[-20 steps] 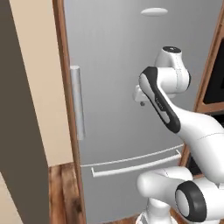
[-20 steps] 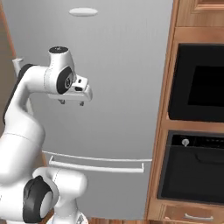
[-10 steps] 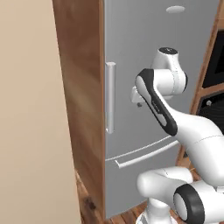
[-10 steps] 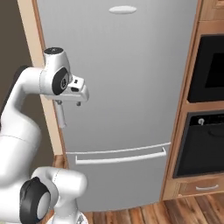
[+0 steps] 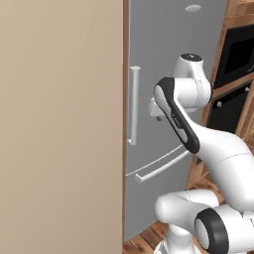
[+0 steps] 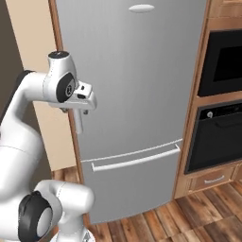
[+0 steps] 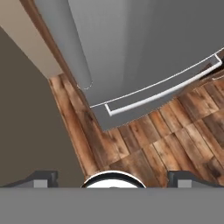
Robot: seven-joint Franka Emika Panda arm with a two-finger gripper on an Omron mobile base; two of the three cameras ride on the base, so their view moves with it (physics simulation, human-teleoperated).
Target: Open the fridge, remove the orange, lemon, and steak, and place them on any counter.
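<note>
While the fridge at frame centre is shut, the gripper, jaws spread wide and empty, hangs at centre left beside the handle. Best to straddle that bar squarely before closing and pulling.

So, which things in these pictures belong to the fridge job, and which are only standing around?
For the job:
- tall silver-grey steel fridge, shut
- its long vertical bar handle
- open gripper

Not for the job:
- two black built-in ovens
- small wooden drawer
- beige wall panel
</note>
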